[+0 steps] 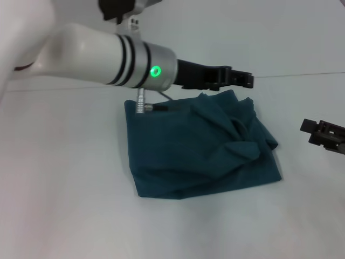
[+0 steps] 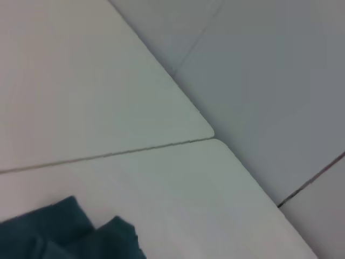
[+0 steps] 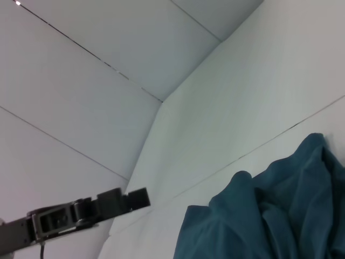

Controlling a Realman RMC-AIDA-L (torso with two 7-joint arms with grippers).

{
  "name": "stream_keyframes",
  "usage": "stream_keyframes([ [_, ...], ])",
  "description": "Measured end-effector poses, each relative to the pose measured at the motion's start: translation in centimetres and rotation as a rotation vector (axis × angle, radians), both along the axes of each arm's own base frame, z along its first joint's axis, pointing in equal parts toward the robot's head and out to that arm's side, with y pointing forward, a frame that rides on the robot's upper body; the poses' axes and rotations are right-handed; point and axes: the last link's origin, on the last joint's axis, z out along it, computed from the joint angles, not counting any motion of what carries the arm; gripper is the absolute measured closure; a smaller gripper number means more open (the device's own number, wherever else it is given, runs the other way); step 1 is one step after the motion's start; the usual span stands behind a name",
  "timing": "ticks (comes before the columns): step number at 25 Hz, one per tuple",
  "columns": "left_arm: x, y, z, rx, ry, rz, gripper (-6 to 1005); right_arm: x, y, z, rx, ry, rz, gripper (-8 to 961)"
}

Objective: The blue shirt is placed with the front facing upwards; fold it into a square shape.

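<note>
The blue shirt (image 1: 199,145) lies on the white table as a rough, rumpled square. Only plain teal cloth faces up, with loose folds bunched along its right side. My left arm reaches across from the upper left. Its gripper (image 1: 245,79) hovers just past the shirt's far right corner with nothing visibly in it. The right wrist view shows the same gripper (image 3: 137,198) off the cloth, beside the shirt (image 3: 269,216). A corner of the shirt (image 2: 64,232) appears in the left wrist view. My right gripper (image 1: 318,134) sits over the table, apart from the shirt on the right.
The white table (image 1: 70,205) has a seam line (image 1: 302,74) running across behind the shirt. Its far edge and corner (image 2: 213,132) appear in the left wrist view, with grey floor beyond. Bare tabletop lies to the left of and in front of the shirt.
</note>
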Motion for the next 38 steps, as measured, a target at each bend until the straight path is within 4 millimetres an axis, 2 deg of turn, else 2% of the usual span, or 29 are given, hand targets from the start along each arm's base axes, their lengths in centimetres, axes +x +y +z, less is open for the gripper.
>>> stream_keyframes([
  [2,-0.8,-0.1,0.4,-0.011,-0.018,0.031,253,0.1,0.0,0.3,-0.002,-0.006,-0.003,25],
  [6,-3.6,-0.5,1.7,-0.043,-0.062,0.124,82,0.6,0.4,1.4,-0.046,-0.052,-0.027,25],
  [9,-6.2,-0.8,2.9,-0.052,-0.099,0.196,79,0.6,0.8,2.1,-0.073,-0.075,-0.036,25],
  [14,-10.5,-1.8,5.0,-0.06,-0.166,0.305,75,-0.5,2.5,4.9,-0.123,-0.136,-0.037,26],
  [18,-12.6,-2.6,5.7,-0.06,-0.186,0.359,78,-2.3,4.5,7.1,-0.153,-0.225,-0.08,28],
  [22,-14.0,-3.4,5.8,-0.065,-0.202,0.387,79,-3.9,6.5,7.8,-0.183,-0.328,-0.114,35],
  [27,-14.9,-4.4,6.5,-0.086,-0.244,0.383,79,-6.9,9.0,6.8,-0.256,-0.461,-0.089,43],
  [32,-15.8,-5.5,8.1,-0.078,-0.293,0.381,79,-10.9,11.5,4.0,-0.341,-0.625,-0.03,52],
  [35,-16.0,-5.6,8.3,-0.075,-0.302,0.382,79,-12.7,12.7,2.1,-0.363,-0.709,-0.015,57],
  [36,-16.4,-6.1,9.2,-0.063,-0.332,0.382,79,-13.2,13.1,1.5,-0.362,-0.733,-0.012,59],
  [38,-16.6,-6.4,9.6,-0.053,-0.352,0.38,79,-14.0,13.6,0.4,-0.361,-0.766,-0.001,62],
])
